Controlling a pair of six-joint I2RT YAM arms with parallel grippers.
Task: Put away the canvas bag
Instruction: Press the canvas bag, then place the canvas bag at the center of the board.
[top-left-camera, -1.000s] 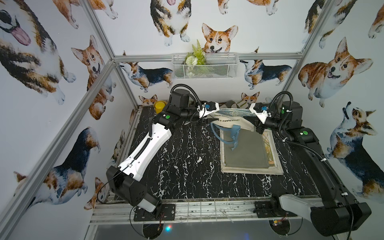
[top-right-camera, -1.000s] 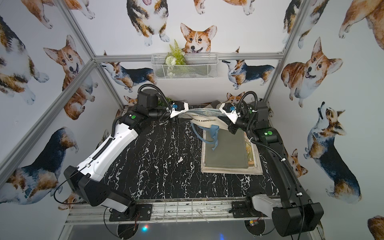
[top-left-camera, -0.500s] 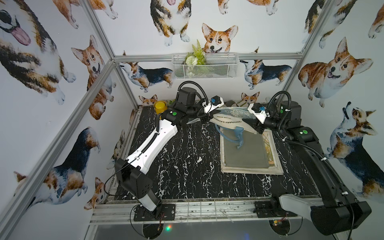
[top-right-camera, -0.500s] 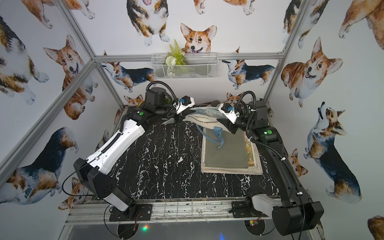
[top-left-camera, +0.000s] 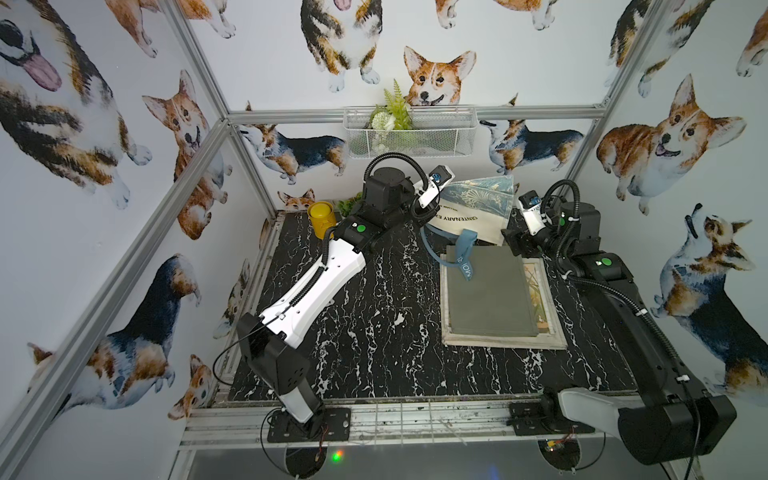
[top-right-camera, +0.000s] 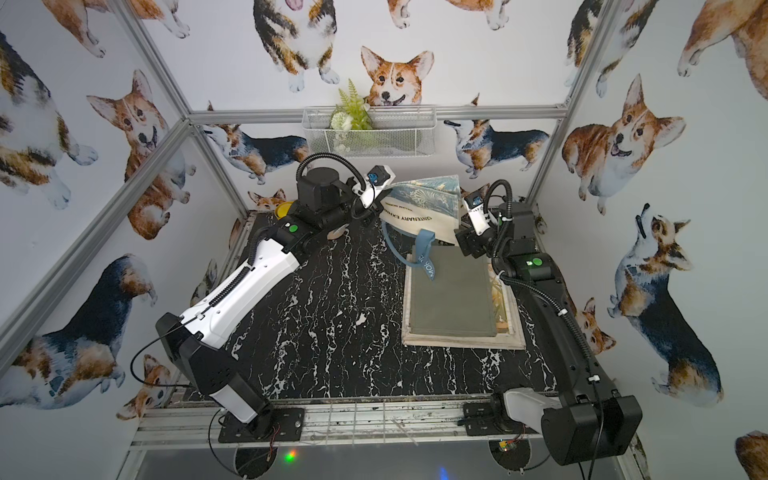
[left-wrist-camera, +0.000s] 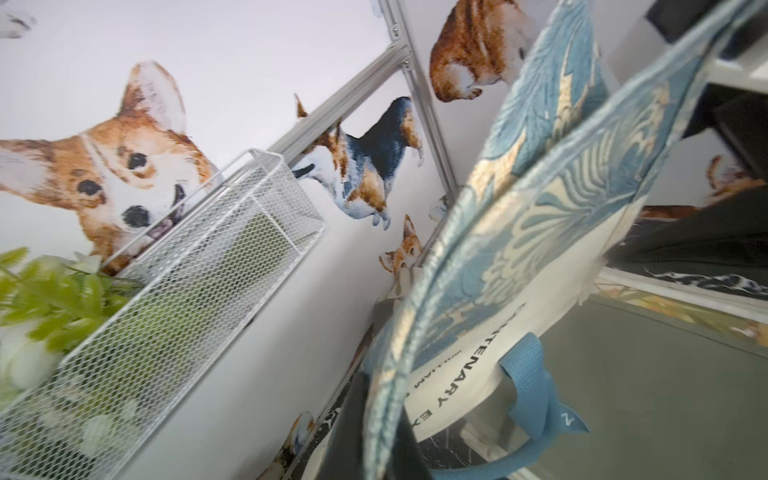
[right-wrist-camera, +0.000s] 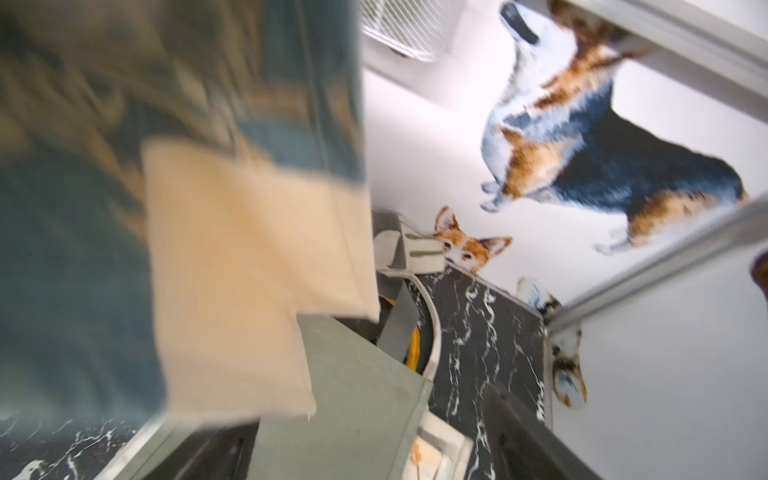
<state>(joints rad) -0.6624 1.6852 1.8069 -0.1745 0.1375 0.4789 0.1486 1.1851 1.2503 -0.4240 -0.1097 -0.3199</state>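
The canvas bag (top-left-camera: 473, 203) (top-right-camera: 424, 203) has a blue leaf print, a cream band with black lettering and blue handles. It hangs tilted at the back of the table, below the white wire basket (top-left-camera: 409, 133) (top-right-camera: 370, 133). My left gripper (top-left-camera: 426, 212) (left-wrist-camera: 386, 436) is shut on the bag's left edge (left-wrist-camera: 519, 232), which runs between the two dark fingers. My right gripper (top-left-camera: 513, 241) (right-wrist-camera: 365, 440) stands open just right of the bag, holding nothing. The bag (right-wrist-camera: 228, 249) is blurred in the right wrist view. One blue handle (top-left-camera: 461, 257) hangs down in the air.
A folded grey-green bag (top-left-camera: 490, 299) lies on a cream one (top-left-camera: 552, 332) on the right of the black marble table (top-left-camera: 374, 311). A yellow cup (top-left-camera: 320, 216) stands at the back left. The wire basket holds a green plant (top-left-camera: 392, 110).
My right gripper has opened and let go of the bag's right side. My left gripper has shut on the left edge and lifted it toward the back wall.
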